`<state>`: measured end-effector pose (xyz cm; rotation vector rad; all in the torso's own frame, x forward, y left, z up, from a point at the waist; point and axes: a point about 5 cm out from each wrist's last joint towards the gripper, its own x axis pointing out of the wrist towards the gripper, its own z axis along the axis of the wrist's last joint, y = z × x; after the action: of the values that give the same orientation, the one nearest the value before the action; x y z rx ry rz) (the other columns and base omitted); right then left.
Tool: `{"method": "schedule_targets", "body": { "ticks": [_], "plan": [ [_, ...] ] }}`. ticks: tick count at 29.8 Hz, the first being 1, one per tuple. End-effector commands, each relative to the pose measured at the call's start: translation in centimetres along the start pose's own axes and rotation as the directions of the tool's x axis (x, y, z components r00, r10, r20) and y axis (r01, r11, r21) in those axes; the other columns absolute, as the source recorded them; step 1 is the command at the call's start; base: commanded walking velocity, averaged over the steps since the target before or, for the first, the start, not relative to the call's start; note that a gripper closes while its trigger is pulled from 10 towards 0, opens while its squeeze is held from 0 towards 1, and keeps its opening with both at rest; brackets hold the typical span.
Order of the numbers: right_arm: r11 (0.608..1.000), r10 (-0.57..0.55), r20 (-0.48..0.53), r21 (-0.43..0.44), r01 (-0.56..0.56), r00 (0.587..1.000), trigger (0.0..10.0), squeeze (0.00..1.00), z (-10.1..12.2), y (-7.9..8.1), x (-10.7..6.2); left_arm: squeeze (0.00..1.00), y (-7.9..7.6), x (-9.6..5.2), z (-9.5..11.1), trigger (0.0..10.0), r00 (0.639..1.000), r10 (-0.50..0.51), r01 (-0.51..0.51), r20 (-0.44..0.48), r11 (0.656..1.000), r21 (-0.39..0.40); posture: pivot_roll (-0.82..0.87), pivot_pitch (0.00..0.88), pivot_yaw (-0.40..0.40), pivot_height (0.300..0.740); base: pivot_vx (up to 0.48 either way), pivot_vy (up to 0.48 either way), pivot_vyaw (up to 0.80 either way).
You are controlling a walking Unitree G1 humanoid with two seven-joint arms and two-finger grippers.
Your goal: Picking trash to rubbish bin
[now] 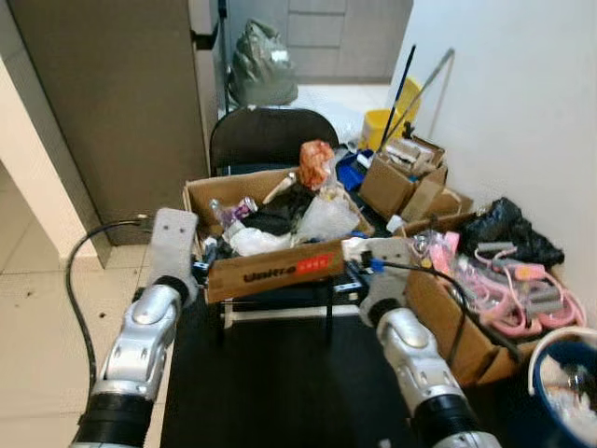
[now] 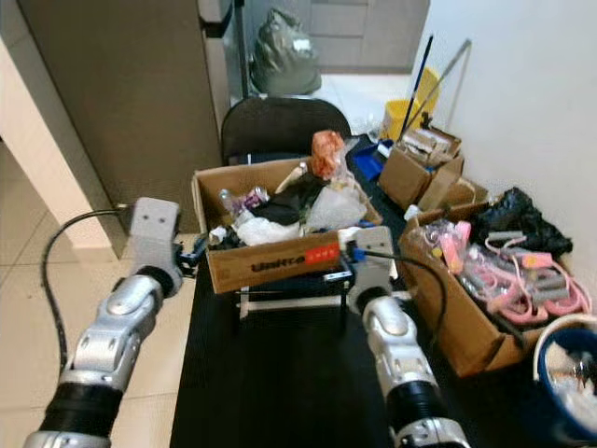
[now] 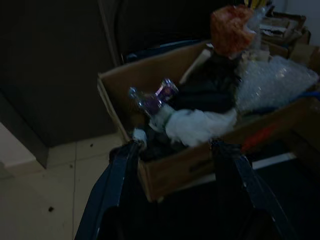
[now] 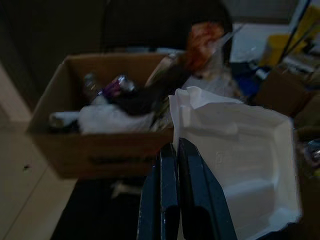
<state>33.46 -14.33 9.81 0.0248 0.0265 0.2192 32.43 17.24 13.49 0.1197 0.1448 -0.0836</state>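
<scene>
Two silver arms reach toward a cluttered corner of a home.
Black floor mat (image 1: 270,383): lies under both arms, beside pale floor tiles.
Black folding chair (image 1: 266,135): stands under the rubbish box, its back rising above it.
Open brown cardboard box of rubbish (image 1: 275,266): red-and-black lettering on its front wall, resting on the black chair's seat; packed with crumpled white paper, clear plastic, a purple-labelled bottle and an orange wrapper.
Second cardboard box of pink cables (image 1: 448,317): on the floor to the right, beside a black plastic bag.
White foam tray (image 4: 240,165): the trash, held just in front of the rubbish box's right front corner.
Right end effector (image 4: 175,165): fingers pressed together on the tray's edge.
Left end effector (image 3: 175,155): fingers spread apart, at the box's left front corner, gripping nothing.
</scene>
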Motion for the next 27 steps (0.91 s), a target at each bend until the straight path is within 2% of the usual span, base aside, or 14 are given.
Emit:
{"method": "schedule_targets", "body": {
  "ticks": [1, 27],
  "plan": [
    [1.000, 0.014, -0.010, 0.008, -0.014, 1.000, 10.0, 0.00, -0.40, 0.55, 0.01, 0.00, 0.35, -0.26, -0.58, 10.0, 1.000, 0.012, -0.012, -0.024, 1.000, 0.009, -0.01, 0.033, -0.046, 0.740, 0.375, 0.000, 0.00],
    [1.000, 0.022, 0.006, 0.007, -0.023, 1.000, 10.0, 0.00, -0.13, 0.68, 0.36, 0.00, 0.44, -0.26, -0.79, 10.0, 1.000, 0.011, -0.010, -0.029, 0.999, 0.030, 0.00, 0.029, -0.051, 0.740, 0.370, 0.000, 0.00]
  ]
}}
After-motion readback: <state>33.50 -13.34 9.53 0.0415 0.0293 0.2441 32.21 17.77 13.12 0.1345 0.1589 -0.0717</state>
